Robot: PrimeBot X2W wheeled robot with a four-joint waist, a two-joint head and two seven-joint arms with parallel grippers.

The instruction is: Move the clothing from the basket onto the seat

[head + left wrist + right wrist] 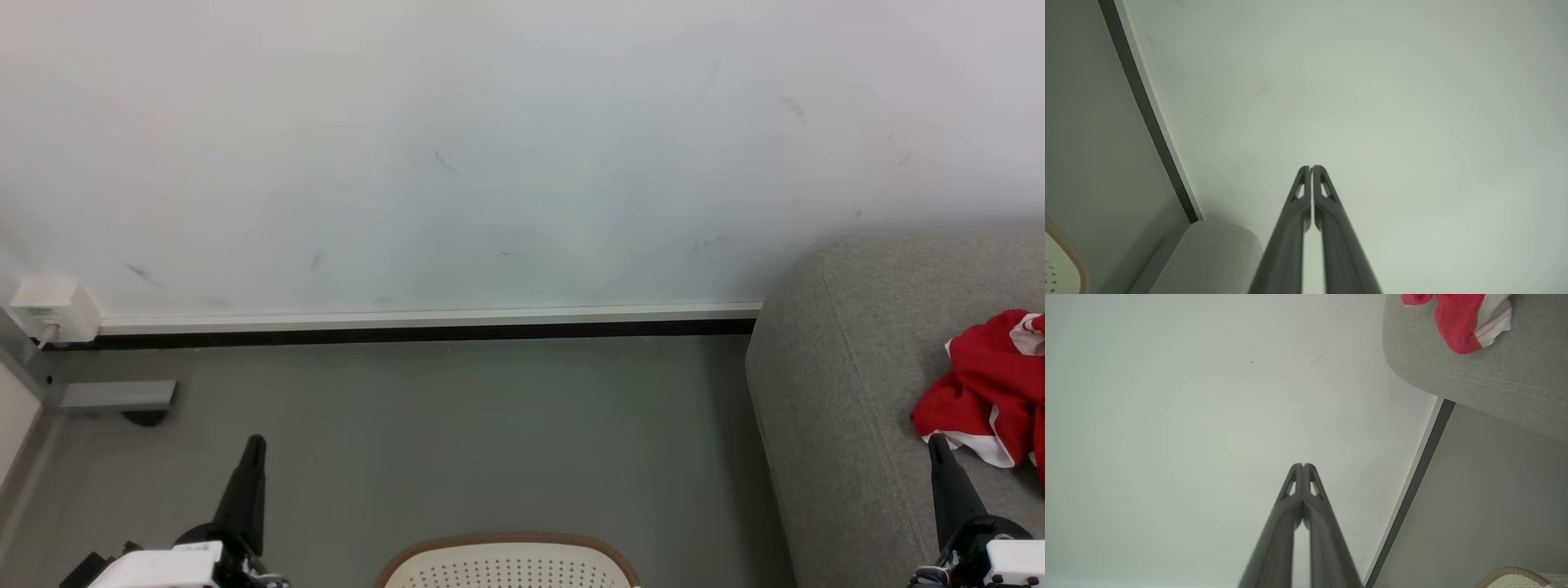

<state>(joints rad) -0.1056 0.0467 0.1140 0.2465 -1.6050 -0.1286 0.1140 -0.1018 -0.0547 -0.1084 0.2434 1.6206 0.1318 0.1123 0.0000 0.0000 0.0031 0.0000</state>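
The clothing (989,390) lies bunched on the seat (849,367) at the right edge of the head view. It is a red heap with white trim, partly cut off by the frame. My right wrist view shows a red fold with a white, thinly striped panel hanging near the sofa's rounded edge, above the stitched seam. My right claw (936,442) is over the seat's front part. In the head view its tip sits just beside the garment's white hem, though I cannot tell whether it touches. Its fingers (1318,522) are pressed together tip to tip, holding nothing, and they point at the wall (490,163). The basket (510,563) stands on the grey floor (490,425) at the bottom centre, to the left of the seat and between my two claws. Its brown rim and a strip of perforated cream plastic show, but its inside is cut off by the frame, so I cannot tell what it holds. My left claw (255,443) is well to the basket's left above the bare floor. It is narrowed to a hairline slit with nothing in it, its fingers (1331,228) also aimed at the wall. A pale skirting board (424,314) with a dark strip beneath it runs along the wall's foot as far as the sofa. At far left a small white box (53,309) sits on the wall, with a grey bar (118,396) just below it on the floor.
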